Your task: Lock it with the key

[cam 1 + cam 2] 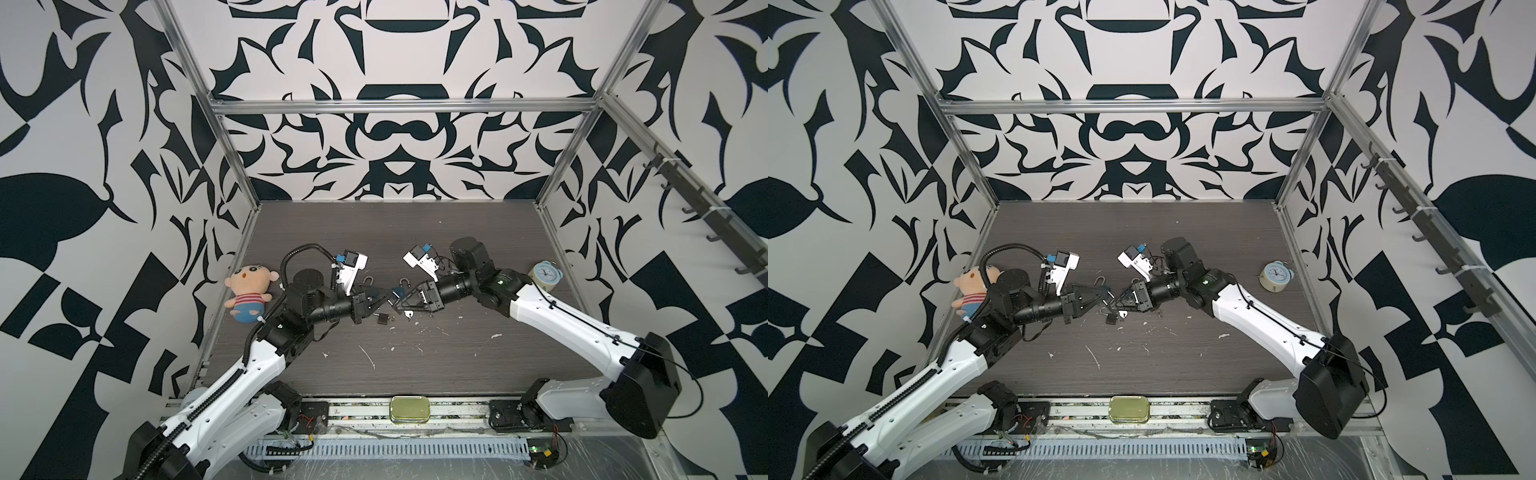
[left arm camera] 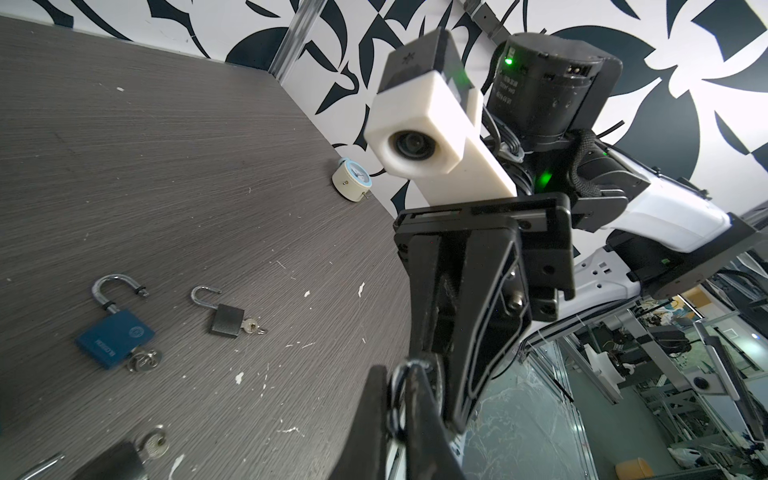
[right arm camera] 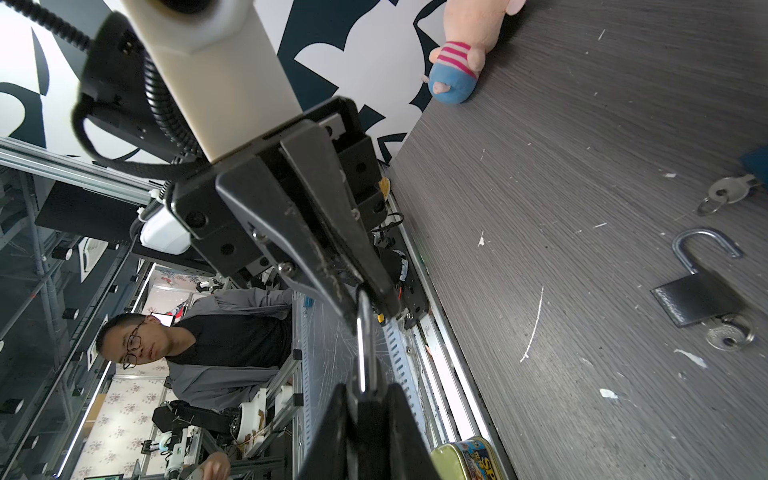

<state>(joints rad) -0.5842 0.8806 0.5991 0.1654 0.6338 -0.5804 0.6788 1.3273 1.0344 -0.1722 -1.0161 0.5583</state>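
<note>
Silver steel makes the curved shackle (image 3: 361, 332) of the black-bodied padlock (image 3: 368, 409) that the two arms hold between them. In the right wrist view the bar shines bright and runs from one claw to the other. The dark body is mostly covered by fingers, so I cannot tell whether a key sits in it.

The right gripper (image 3: 368, 390) is closed on the padlock body, with one black finger on each side of it. The left gripper (image 3: 365, 298) is closed almost fully, and its two tips pinch the far end of the shackle. So the lock is exactly between the two claws and touches both, and the claws point at each other tip to tip. In both top views this meeting point is over the middle of the dark grey wood-grain table (image 1: 415, 361).

On the table near the claws lie a flat blue padlock (image 2: 114, 338) and a smaller dark grey padlock (image 2: 226, 320). Each has its shackle swung open and a silver key in its bottom. A third dark lock (image 2: 112, 457) with a key is cut by the edge of the left wrist view. None of these three touches a claw.
</note>
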